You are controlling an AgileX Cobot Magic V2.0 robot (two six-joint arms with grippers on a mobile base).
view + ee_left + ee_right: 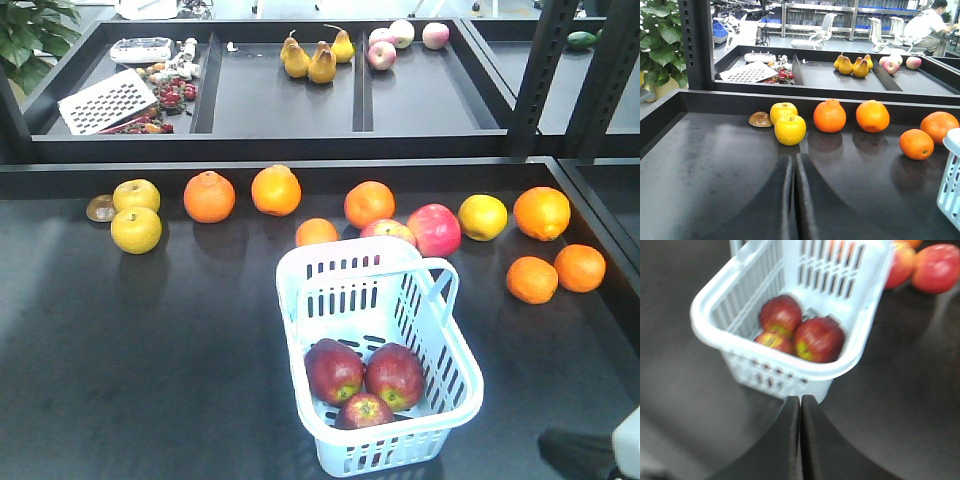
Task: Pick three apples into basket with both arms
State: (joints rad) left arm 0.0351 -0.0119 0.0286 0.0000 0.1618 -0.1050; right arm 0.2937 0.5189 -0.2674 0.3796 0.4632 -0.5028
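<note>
Both hands are pinched closed on nothing: left hand over bare surface, right hand just beside the basket. Basket's long axis slants away-left to near-right, and three apples are huddled at its near end.

Basket glossy slotted plastic; apples waxy-shiny; table matt dark.

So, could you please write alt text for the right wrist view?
Three dark-red apples sit in a light-blue slotted basket on a dark table. The right tool, jaws shut, sits just short of it; two pink-red apples lie beyond.
</note>
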